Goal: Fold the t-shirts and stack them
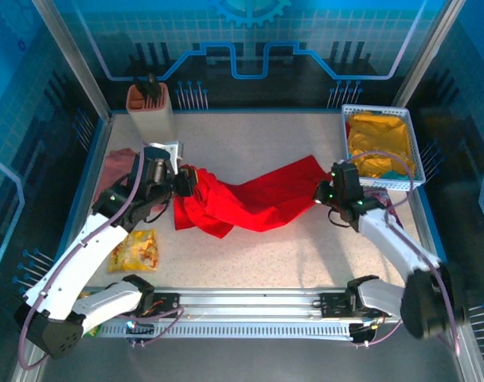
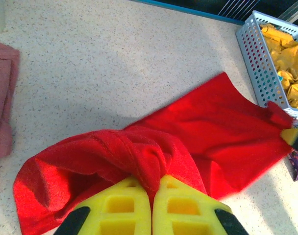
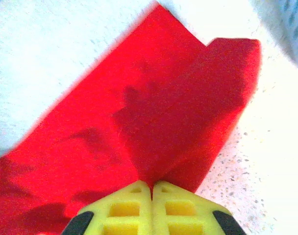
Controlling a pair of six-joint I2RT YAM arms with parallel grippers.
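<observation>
Red cloth t-shirt [image 1: 258, 199]: one, stretched across speckled desk [image 1: 258, 135] centre.
Dusty-pink cloth shirt [image 2: 2, 98]: one, at left edge.
Left hand [image 2: 151, 196]: clamped on red shirt's bunched end.
Right hand [image 3: 151, 188]: pinching its opposite corner.

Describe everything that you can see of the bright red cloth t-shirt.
The bright red soft cloth t-shirt lies rumpled across the middle of the speckled table, drawn out as a band. The left gripper is shut on its bunched left end; the right gripper is shut on its flatter right corner. Its upper side looks plain red.
</observation>
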